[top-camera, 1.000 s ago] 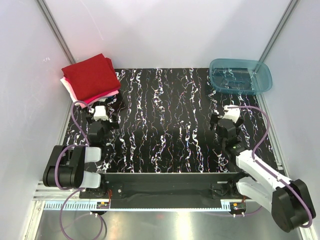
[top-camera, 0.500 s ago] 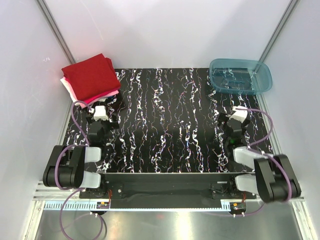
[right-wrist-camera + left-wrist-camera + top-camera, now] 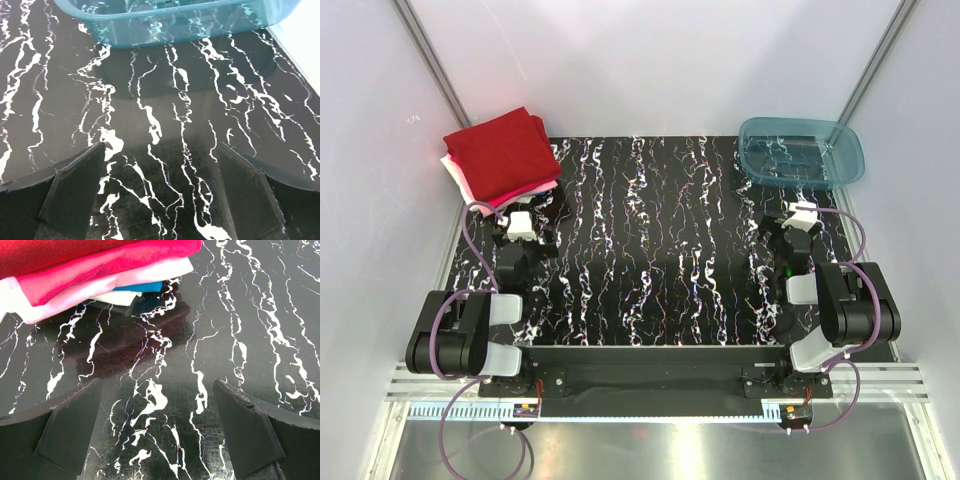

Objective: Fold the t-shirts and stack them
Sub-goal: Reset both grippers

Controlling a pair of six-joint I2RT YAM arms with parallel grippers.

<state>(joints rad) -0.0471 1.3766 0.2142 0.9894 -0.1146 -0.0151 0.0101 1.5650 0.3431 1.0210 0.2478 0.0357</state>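
At the far-left corner of the worktop [image 3: 650,230], the t-shirts [image 3: 500,155] sit folded and stacked; left pincer [image 3: 156,390] and right pincer [image 3: 161,147] gape empty; task looks finished.

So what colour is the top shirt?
The top shirt is dark red, clearest in the top external view.
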